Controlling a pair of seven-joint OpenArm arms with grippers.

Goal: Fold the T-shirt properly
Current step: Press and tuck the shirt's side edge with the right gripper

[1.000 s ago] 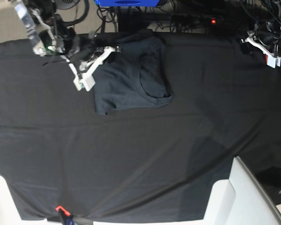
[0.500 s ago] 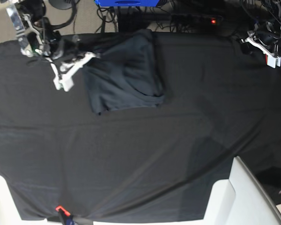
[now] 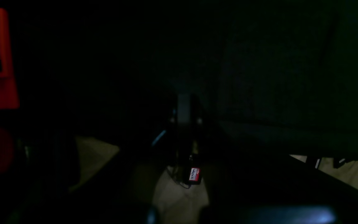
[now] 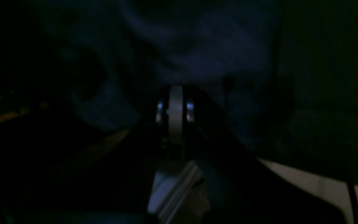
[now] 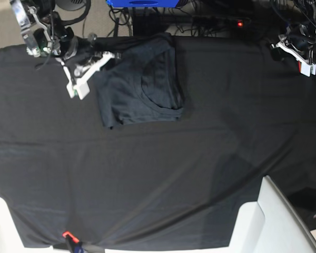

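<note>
The dark slate-grey T-shirt (image 5: 142, 89) lies folded into a rough rectangle at the back of the black-covered table (image 5: 174, 174), with its neckline showing. My right gripper (image 5: 106, 57) is at the shirt's upper left edge. In the right wrist view, its fingers (image 4: 176, 93) are pressed together against the bunched bluish cloth of the shirt (image 4: 197, 40). My left gripper (image 5: 307, 67) rests far away at the table's back right corner. It looks shut in the dark left wrist view (image 3: 184, 102), with no shirt near it.
Pale moulded pieces stand at the front right (image 5: 274, 221) and front left (image 5: 0, 221). A small red item (image 5: 67, 234) sits at the front edge. A blue box (image 5: 142, 2) and cables lie behind the table's back edge.
The shirt was dragged a little to the left with my right gripper. That gripper then moved back right and up to the shirt's upper left edge. The left arm has not moved.
</note>
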